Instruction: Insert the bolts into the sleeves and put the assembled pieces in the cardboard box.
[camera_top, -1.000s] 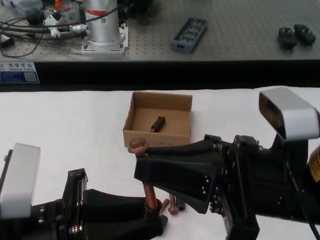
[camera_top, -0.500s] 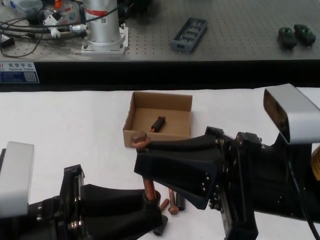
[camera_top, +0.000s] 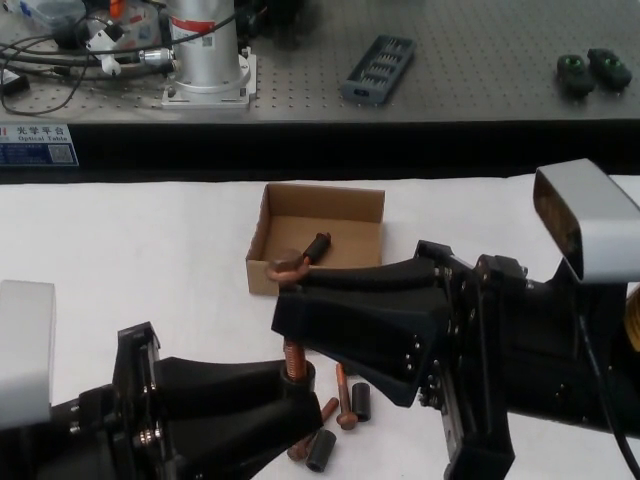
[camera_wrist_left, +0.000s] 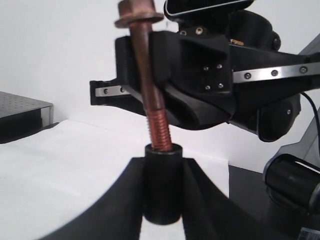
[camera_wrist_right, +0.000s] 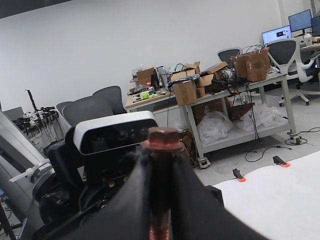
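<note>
**Both grippers closed, one stacked above the other**

In the high view the left arm (camera_top: 200, 425) lies along the lower left of the frame. The left gripper (camera_top: 293, 384) points toward lower centre, and its two black fingers are clamped around an upright black sleeve (camera_wrist_left: 162, 192). The right arm (camera_top: 540, 350) comes in from the right edge. The broad black right gripper (camera_top: 290, 303) extends leftward and sits directly above the left one. Its fingers are pressed together on the shank of a copper bolt (camera_top: 291, 358), just under the head. The bolt stands upright, with its threaded end at the sleeve's mouth. Each wrist carries a pale camera housing, the left one (camera_top: 25, 350) at the lower left edge and the right one (camera_top: 590, 222) at the right edge.
</note>
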